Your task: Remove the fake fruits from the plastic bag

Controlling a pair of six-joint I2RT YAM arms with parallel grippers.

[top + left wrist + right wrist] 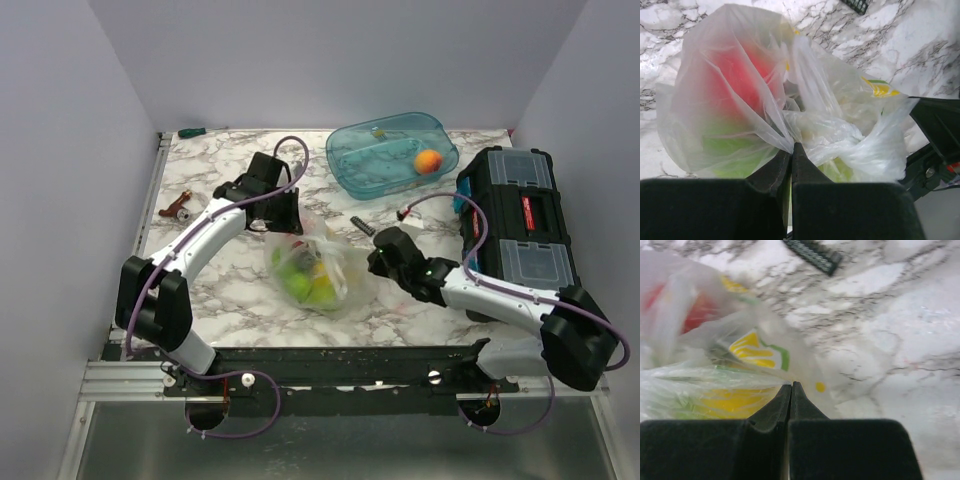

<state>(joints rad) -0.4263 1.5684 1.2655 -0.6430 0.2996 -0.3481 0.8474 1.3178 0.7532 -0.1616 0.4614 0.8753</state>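
Note:
The plastic bag point(318, 262), see-through with lemon prints, lies mid-table between both arms. Inside it show the fake fruits: green ones point(297, 284) and a yellow one point(321, 270). My left gripper point(284, 226) sits at the bag's far left edge. In the left wrist view its jaws point(792, 148) are shut on a gathered fold of the bag point(840, 135), with a red fruit point(740, 75) and a green fruit point(732, 152) behind the film. My right gripper point(376, 263) is at the bag's right edge. Its tips point(791, 385) are closed on thin film of the bag point(760, 352), over a yellow fruit point(735, 402).
A teal-blue tub point(372, 172) holding an orange ball point(428, 161) stands at the back. A black toolbox point(520, 225) fills the right side. A green-handled screwdriver point(192, 132) lies at the back left, a small red-brown item point(177, 208) at the left, and a black ribbed piece point(362, 226) beside the bag.

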